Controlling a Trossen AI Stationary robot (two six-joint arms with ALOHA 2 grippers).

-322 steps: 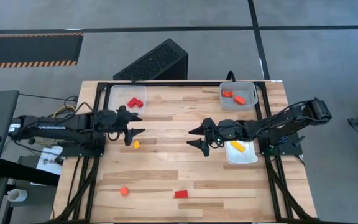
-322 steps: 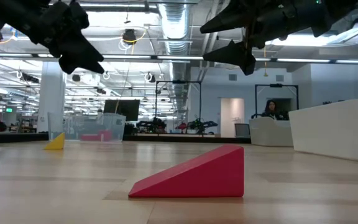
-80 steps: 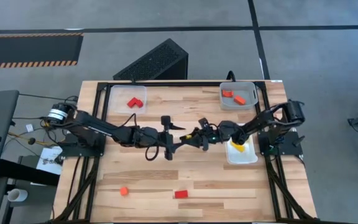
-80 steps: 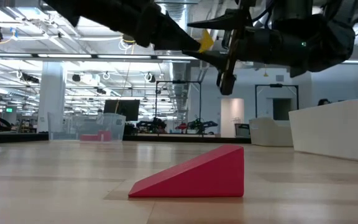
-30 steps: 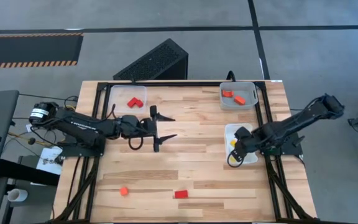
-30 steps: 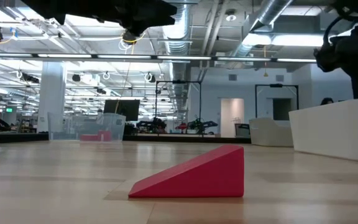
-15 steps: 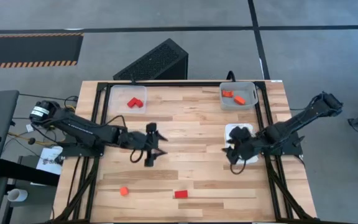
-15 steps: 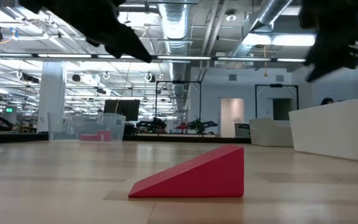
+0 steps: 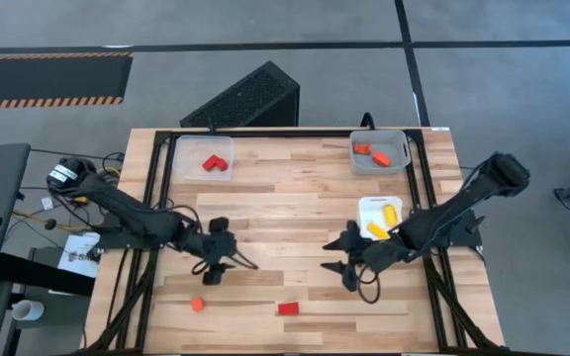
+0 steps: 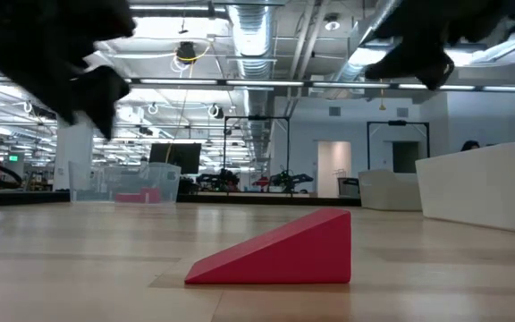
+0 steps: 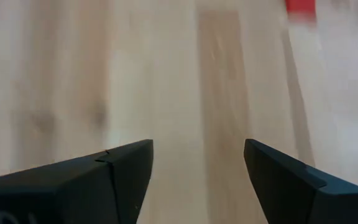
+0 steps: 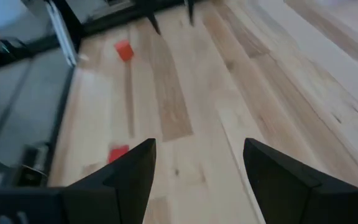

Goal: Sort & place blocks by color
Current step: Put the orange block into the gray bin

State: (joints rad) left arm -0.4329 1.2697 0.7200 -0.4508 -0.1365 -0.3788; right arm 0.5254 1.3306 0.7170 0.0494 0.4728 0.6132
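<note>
While both arms hang low over the wooden table (image 9: pixel 295 198), neither claw is holding a block. The left gripper (image 9: pixel 228 267) is over the near left part of the table, and its two fingers are spread apart with nothing between them. A small orange block (image 9: pixel 197 304) lies on the table just near and left of this claw, not touching it. A red wedge block (image 9: pixel 288 309) lies a bit further right along the near edge, between the two claws and nearer than both.

The right gripper (image 9: pixel 343 262) is over the near middle of the table, and its fingers are wide apart and empty too. Two yellow blocks (image 9: pixel 383 222) lie in the white tray (image 9: pixel 365 206) on the right side, just behind that arm. Far away at the back, two red blocks (image 9: pixel 216 163) sit in the clear tray (image 9: pixel 181 148) on the left, and orange blocks (image 9: pixel 372 152) sit in the grey tray (image 9: pixel 396 143) on the right.
</note>
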